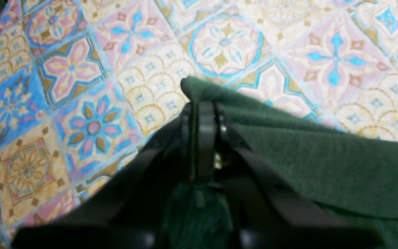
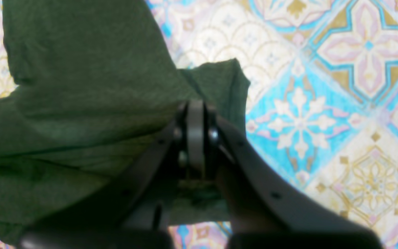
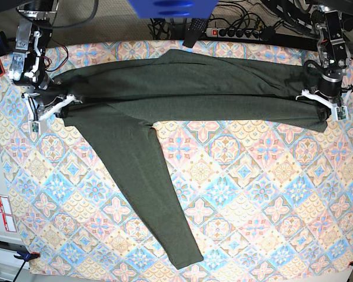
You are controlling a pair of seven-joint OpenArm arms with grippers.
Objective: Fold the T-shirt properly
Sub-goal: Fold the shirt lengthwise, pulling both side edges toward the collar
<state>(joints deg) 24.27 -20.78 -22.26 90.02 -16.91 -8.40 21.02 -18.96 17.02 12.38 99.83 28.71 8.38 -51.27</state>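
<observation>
The T-shirt [image 3: 188,108] stretches across the far part of the patterned surface [image 3: 235,211], one sleeve reaching toward the near edge. The left hand [image 1: 202,107] and right hand [image 2: 196,107] are closed at its opposite ends, each apparently pinching fabric, though the dark fingertips blur the grip.

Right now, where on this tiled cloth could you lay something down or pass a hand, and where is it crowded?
Bare patterned cloth lies right of the hanging sleeve, below the shirt's long band; another patch lies left of that sleeve, beneath the right end effector. It is crowded along the band, where the left end effector also sits.
</observation>
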